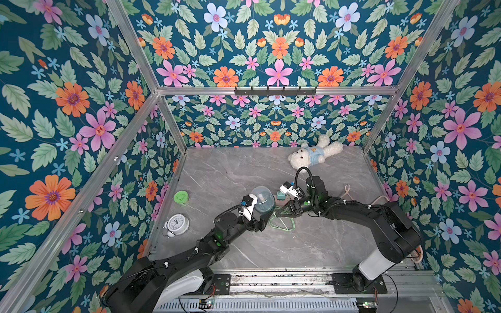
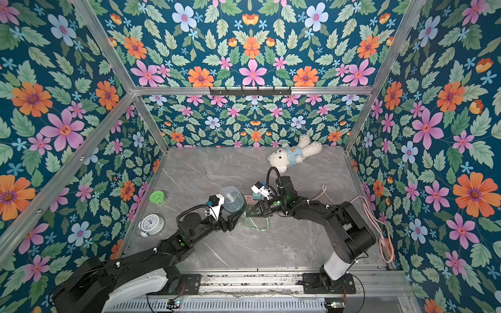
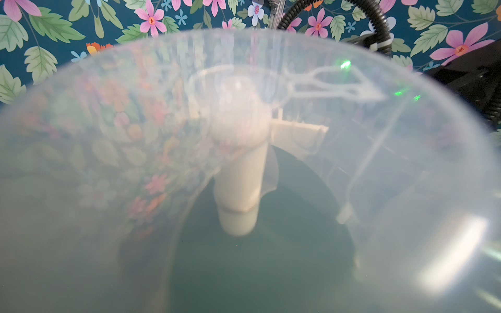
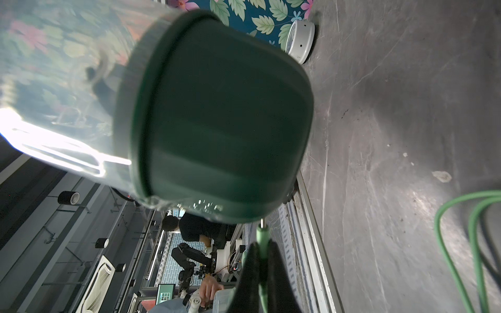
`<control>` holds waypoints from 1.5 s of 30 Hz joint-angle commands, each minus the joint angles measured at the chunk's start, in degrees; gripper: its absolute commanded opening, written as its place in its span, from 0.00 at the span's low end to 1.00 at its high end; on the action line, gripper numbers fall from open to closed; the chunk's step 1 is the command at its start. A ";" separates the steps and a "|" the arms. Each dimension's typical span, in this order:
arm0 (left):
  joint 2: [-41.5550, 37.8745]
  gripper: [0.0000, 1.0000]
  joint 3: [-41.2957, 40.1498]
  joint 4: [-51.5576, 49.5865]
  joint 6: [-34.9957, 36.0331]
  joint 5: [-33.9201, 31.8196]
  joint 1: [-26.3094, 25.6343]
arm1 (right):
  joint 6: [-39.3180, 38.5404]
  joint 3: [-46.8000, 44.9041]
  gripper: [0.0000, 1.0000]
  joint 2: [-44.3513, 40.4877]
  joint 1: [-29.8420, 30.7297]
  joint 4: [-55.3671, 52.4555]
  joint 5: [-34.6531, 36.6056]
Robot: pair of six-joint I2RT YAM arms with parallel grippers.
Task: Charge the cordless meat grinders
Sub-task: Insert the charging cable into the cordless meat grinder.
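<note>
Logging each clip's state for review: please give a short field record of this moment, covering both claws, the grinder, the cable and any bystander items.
left claw: closed around the meat grinder, holding it tilted, base toward the right arm
right claw: shut on the plug of the green cable
plug status: tip at the grinder's base edge; cannot tell whether it is seated
cable slack: loose loops on the table
bystanders: teddy bear, alarm clock, green jar, teal adapter
</note>
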 commanded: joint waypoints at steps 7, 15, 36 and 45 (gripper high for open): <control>2.13 0.64 0.34 5.53 -2.66 5.10 -0.21 | 1.46 -0.30 0.00 -0.41 0.01 6.07 7.18; 3.32 0.62 1.14 5.14 -3.26 6.22 -0.34 | 6.94 -2.29 0.00 0.41 0.30 16.56 10.60; 5.08 0.60 3.77 -3.21 1.29 13.98 -1.11 | 4.62 -0.53 0.00 -1.16 -1.01 11.30 11.33; 9.41 0.59 4.88 0.11 -1.26 16.80 -1.45 | 3.96 0.50 0.00 -0.80 -0.61 11.76 14.52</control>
